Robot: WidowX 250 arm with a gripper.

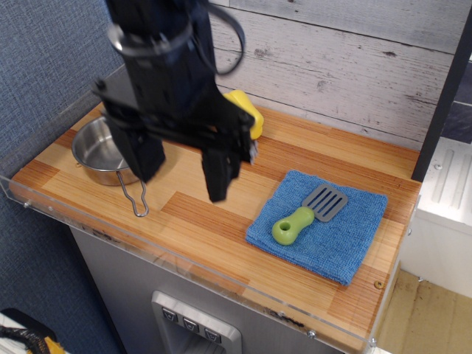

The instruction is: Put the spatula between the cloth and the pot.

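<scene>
The spatula (306,213), grey slotted blade and lime-green handle, lies diagonally on the blue cloth (319,225) at the right of the wooden counter. The steel pot (100,151) sits at the left, partly hidden by my arm, its wire handle (135,198) pointing to the front edge. My gripper (181,167) is open and empty. It hangs above the bare wood between pot and cloth, its two dark fingers (220,171) pointing down, left of the spatula.
A yellow bell pepper (249,112) stands at the back near the plank wall, mostly hidden behind my arm. A clear plastic lip (184,269) runs along the counter's front edge. A white appliance (442,199) stands to the right.
</scene>
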